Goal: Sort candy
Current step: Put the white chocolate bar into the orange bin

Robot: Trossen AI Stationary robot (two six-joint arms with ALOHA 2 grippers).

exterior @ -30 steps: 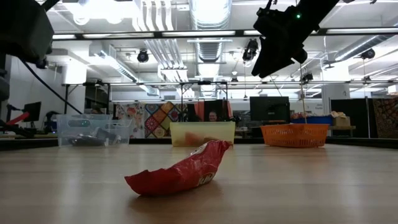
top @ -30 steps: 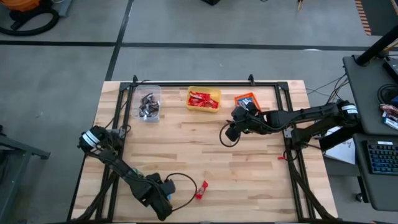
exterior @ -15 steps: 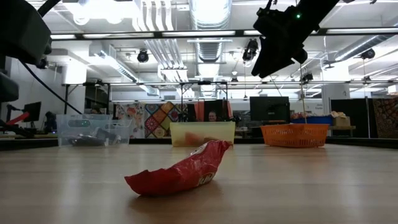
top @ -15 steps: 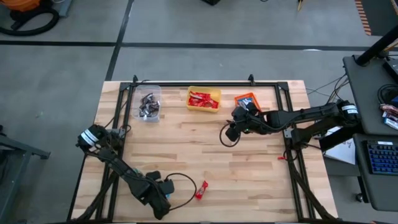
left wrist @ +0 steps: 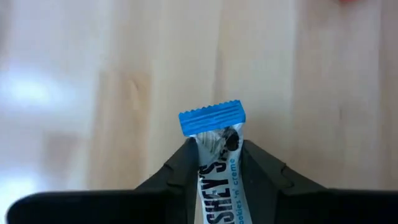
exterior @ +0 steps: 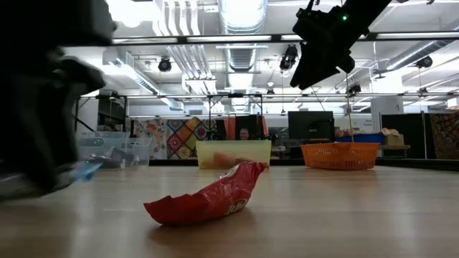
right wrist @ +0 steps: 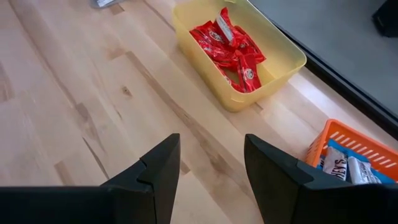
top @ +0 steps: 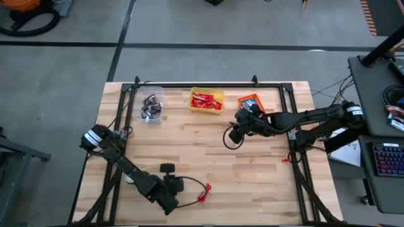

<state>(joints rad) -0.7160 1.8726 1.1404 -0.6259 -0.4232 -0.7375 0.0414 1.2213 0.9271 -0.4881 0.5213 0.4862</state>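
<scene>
On the left of the pale wooden plank worktop [top: 252, 176], the left gripper [top: 172, 186] sits low near the front edge. In its wrist view the two dark fingers [left wrist: 177, 171] press against either side of a blue-and-white wrapped candy bar [left wrist: 214, 149], whose crimped blue end sticks out past the fingertips over the wood. Just beside that gripper, toward the middle of the front edge, a crumpled glossy red candy wrapper [top: 203, 192] lies alone on the planks; the low view shows it lying on its side [exterior: 208, 201] in the foreground.

Along the back edge, going rightward, stands a clear plastic tub [top: 150, 106] holding dark brown and silver wrapped pieces, then a yellow plastic tray [top: 207, 101] filled with red wrapped candies [right wrist: 230, 46], then an orange mesh basket [top: 249, 101] holding blue-and-white bars [right wrist: 348, 168].

The right gripper [top: 237, 130] hangs above the worktop just in front of the orange basket and to the right of the yellow tray. Its dark fingers [right wrist: 158, 171] stand well apart with bare wood showing between them, and nothing is held. In the low view this arm [exterior: 323, 43] hangs high above the surface.
</scene>
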